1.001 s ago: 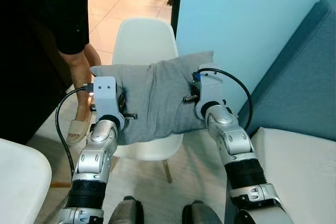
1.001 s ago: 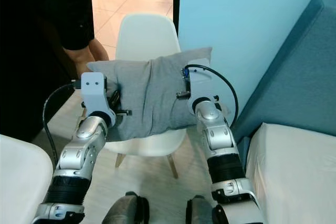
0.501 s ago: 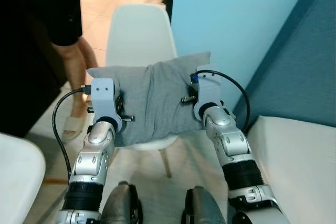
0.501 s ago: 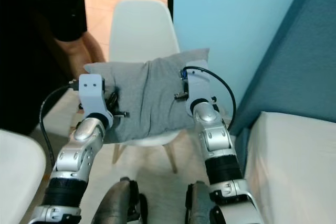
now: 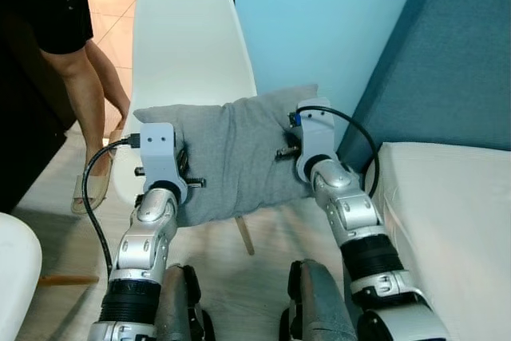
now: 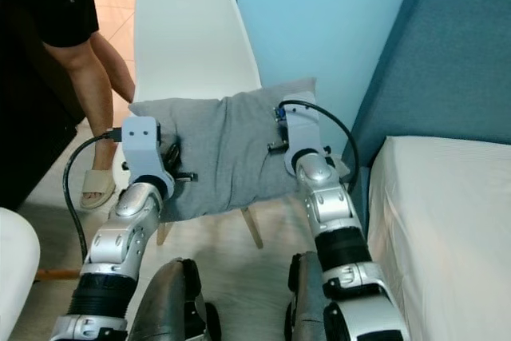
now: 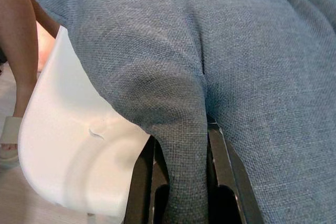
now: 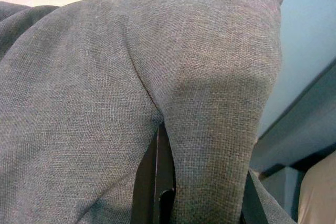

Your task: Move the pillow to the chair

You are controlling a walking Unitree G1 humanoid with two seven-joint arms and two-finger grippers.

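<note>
I have the pillow (image 5: 231,157) up off the floor, stretched flat between both arms and hanging over the front of the chair (image 5: 185,53) seat. The left gripper (image 7: 181,174) is pinched on a fold near the pillow's nine o'clock edge; the right gripper (image 8: 197,182) is clamped on a fold near three o'clock. Holding both ends keeps the soft cover from sagging, so I judge it can go down flat. The chair stands at twelve o'clock, its back rising behind the pillow. A blue wall (image 5: 319,21) and sofa (image 5: 447,77) run from one to three; a person's leg (image 5: 84,101) stands at ten.
</note>
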